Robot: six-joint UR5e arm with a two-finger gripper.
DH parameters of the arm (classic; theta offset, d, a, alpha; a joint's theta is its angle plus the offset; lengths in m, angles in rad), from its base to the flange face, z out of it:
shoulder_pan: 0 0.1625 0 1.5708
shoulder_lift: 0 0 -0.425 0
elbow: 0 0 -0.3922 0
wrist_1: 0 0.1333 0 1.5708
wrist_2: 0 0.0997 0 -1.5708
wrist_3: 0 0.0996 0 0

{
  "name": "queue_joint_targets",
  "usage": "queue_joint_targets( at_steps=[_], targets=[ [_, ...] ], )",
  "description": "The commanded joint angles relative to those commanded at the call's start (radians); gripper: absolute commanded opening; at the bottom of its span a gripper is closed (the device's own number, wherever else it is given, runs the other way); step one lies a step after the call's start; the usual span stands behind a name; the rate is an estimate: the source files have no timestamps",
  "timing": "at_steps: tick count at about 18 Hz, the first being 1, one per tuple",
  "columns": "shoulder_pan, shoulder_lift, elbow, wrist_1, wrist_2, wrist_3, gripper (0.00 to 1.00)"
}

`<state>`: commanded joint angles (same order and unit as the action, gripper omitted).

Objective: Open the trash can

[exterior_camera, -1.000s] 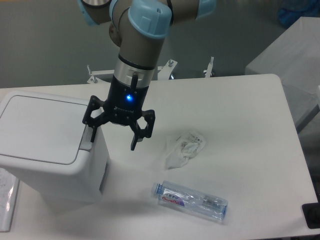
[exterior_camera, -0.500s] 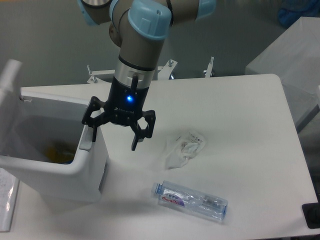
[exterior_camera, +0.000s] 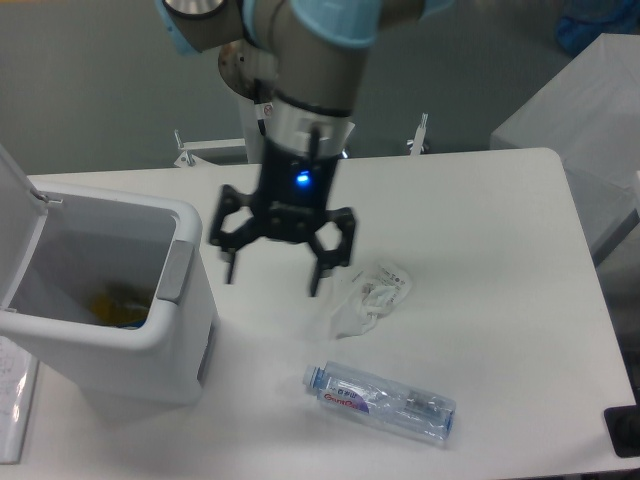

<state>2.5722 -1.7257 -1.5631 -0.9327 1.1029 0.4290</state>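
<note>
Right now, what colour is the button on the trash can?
Grey: the tab on the white trash can rim, in the camera view.

A white bench (exterior_camera: 480, 200) with rounded corners fills the view under even light. Behind it runs a grey-green floor (exterior_camera: 90, 90); a grey cabinet (exterior_camera: 590, 120) stands at right.

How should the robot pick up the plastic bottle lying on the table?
The bottle lies flat on the table, its length running left to right with the cap end at the left. Probably best: the hand, its fingers open, comes straight down over the bottle's middle and closes across the narrow width, since that part is straight, even and clear of the crumpled wrapper.
</note>
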Motion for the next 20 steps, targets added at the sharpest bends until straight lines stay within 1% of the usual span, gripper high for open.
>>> queue_joint_targets(
  at_steps=[2,6,9,12,14,16,18,20],
  targets=[
    [0.061,-0.017,-0.005,0.0,0.0,0.095,1.0],
    [0.141,-0.104,0.003,0.002,0.017,0.247,1.0],
    [0.19,-0.136,0.006,0.005,0.142,0.365,1.0],
    [0.218,-0.181,0.014,-0.011,0.215,0.506,1.0],
    [0.217,-0.195,0.014,-0.032,0.279,0.627,1.0],
    [0.207,-0.201,0.023,-0.072,0.323,0.707,1.0],
    [0.186,-0.222,0.041,-0.095,0.356,0.75,1.0],
    [0.165,-0.235,0.052,-0.115,0.406,0.758,1.0]
  ],
)
